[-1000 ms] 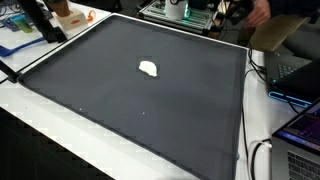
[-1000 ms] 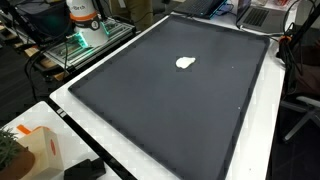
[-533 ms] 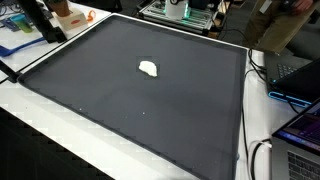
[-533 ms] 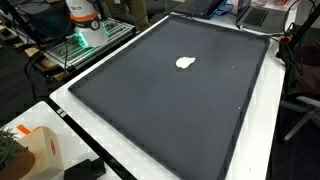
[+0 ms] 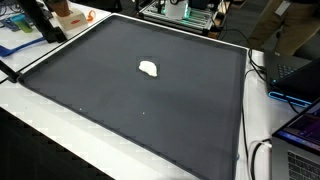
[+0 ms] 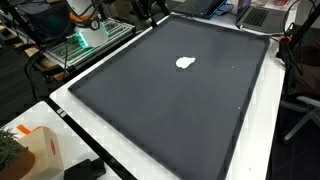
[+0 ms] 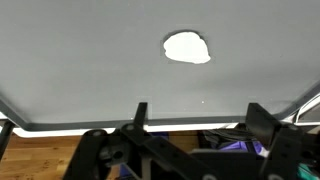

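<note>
**A:** How do the fingers [image 7: 141, 112] stand?

**B:** Spread wide in the wrist view, with nothing between them. The gripper [image 7: 200, 110] hangs empty by the edge of the dark mat [image 7: 80, 60].

**A:** And the white lump?

**B:** The white lump [image 7: 187, 47] lies flat on the mat, ahead of the fingers and well apart from them. In both exterior views the white lump [image 5: 148, 68] sits alone near the mat's middle, touching nothing else.

**A:** What's around the mat?

**B:** A white table [image 5: 40, 130] carries it. In an exterior view, a box [image 6: 40, 150] stands on one table corner, well apart from the lump.
</note>
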You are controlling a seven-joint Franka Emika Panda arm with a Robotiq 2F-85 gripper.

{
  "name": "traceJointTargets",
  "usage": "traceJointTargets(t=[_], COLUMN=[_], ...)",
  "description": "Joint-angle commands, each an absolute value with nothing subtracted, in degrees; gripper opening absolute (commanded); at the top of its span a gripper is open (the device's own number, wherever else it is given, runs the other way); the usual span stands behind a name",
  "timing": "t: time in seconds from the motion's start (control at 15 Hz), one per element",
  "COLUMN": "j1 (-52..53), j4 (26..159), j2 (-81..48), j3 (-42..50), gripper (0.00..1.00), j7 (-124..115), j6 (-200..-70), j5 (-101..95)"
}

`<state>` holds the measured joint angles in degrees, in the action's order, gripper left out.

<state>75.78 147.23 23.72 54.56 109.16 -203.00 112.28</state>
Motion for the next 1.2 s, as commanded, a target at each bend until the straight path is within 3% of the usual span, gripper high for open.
traceJointTargets(t=[0.0, 0.4, 0.87, 0.93, 1.0, 1.13], j1=[71.8, 62.02, 57.47, 47.33, 55.7, 53.39], j4=[148.82, 149.27, 145.41, 148.22, 145.39, 144.41], j2=[22.44, 15.79, 10.28, 7.87, 7.6, 4.29], j3=[50.72, 41.14, 39.87, 30.1, 38.88, 37.61], gripper=[1.0, 1.0, 1.0, 1.0, 1.0, 1.0], j7=[105.67, 93.84, 93.2, 82.42, 95.38, 99.72], j6=[-200.86, -195.7, -185.93, -182.28, -182.54, -180.13], j5=[110.17, 102.68, 100.2, 90.31, 99.65, 101.98])
